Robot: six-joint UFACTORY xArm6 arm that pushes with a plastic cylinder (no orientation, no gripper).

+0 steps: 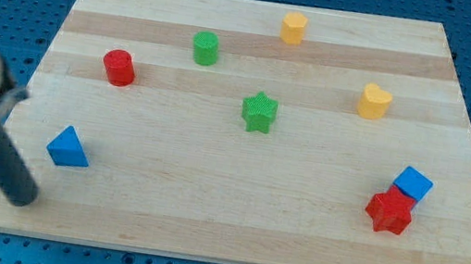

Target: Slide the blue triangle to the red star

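Blue triangle (68, 148): flat on board, view's left; my tip (21, 198) just below-left; no claw fitted.

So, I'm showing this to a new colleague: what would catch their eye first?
Probably the big dark rod at the view's left, my tip resting just left of and below the blue triangle. Next, the red star at the lower right, touching a blue cube.

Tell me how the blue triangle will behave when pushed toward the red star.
The blue triangle sits flat on smooth wood, so it will likely slide, not roll. Its slanted sides may make it turn or slip off my tip, now below-left of it. The red star touches a blue cube, which contact could nudge.
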